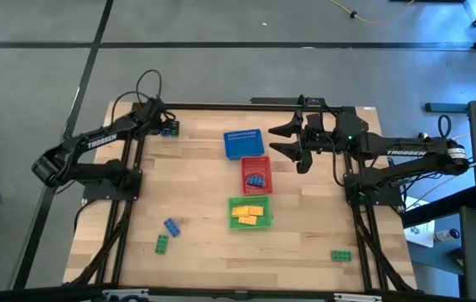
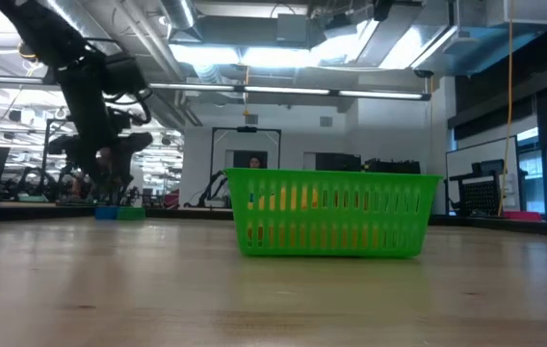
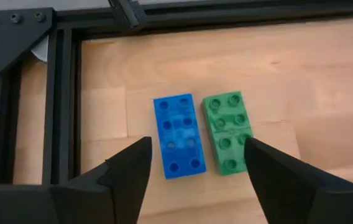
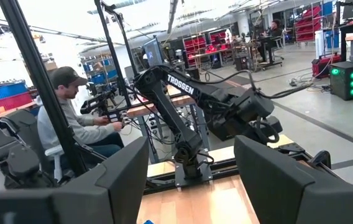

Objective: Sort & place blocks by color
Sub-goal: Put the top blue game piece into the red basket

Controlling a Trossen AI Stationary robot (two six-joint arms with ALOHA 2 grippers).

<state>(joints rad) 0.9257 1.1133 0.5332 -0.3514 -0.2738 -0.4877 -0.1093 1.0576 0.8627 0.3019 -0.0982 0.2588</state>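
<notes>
A blue block [image 3: 178, 135] and a green block [image 3: 227, 132] lie side by side, studs up, on the wood near the table's far left corner. My left gripper [image 3: 195, 158] is open and slants down over them, one finger outside each block; no touch shows. It is also in the high view [image 1: 167, 127]. My right gripper [image 1: 284, 141] hangs open and level above the table's far right part, with nothing between its fingers [image 4: 192, 180]. Other loose blocks are a blue one [image 1: 172, 226], a green one [image 1: 162, 243] and another green one [image 1: 342, 255].
Three baskets stand in a row at mid-table: blue [image 1: 244, 144], red [image 1: 256, 174] holding a blue block, green [image 1: 250, 211] holding yellow blocks. The black frame rail [image 3: 64, 106] runs close beside the two blocks. A person sits beyond the table [image 4: 71, 124].
</notes>
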